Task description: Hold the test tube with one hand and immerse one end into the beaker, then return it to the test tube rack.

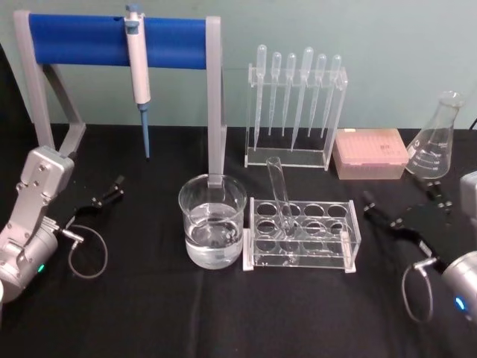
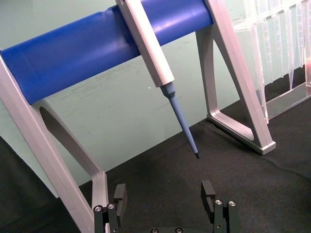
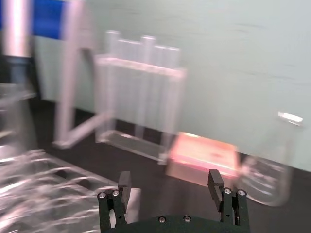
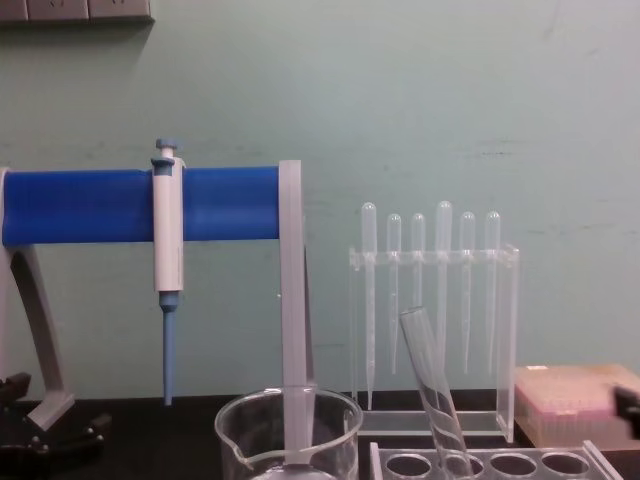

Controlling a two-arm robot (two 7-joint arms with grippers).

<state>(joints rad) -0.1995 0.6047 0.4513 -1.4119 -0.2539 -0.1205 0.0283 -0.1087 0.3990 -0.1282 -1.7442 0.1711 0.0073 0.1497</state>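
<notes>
Our right gripper holds its jaws spread and empty, low on the cloth right of the clear rack. The left gripper (idle, far left) is likewise spread. Pickup is pending: next, we pinch the test tube, which leans tilted in the rack beside the water-filled beaker.

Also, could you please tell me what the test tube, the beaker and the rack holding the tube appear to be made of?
The test tube looks like clear, glossy glass. The beaker also appears glass: transparent, with liquid visible inside. The rack seems clear acrylic, judging by its flat see-through panels.
</notes>
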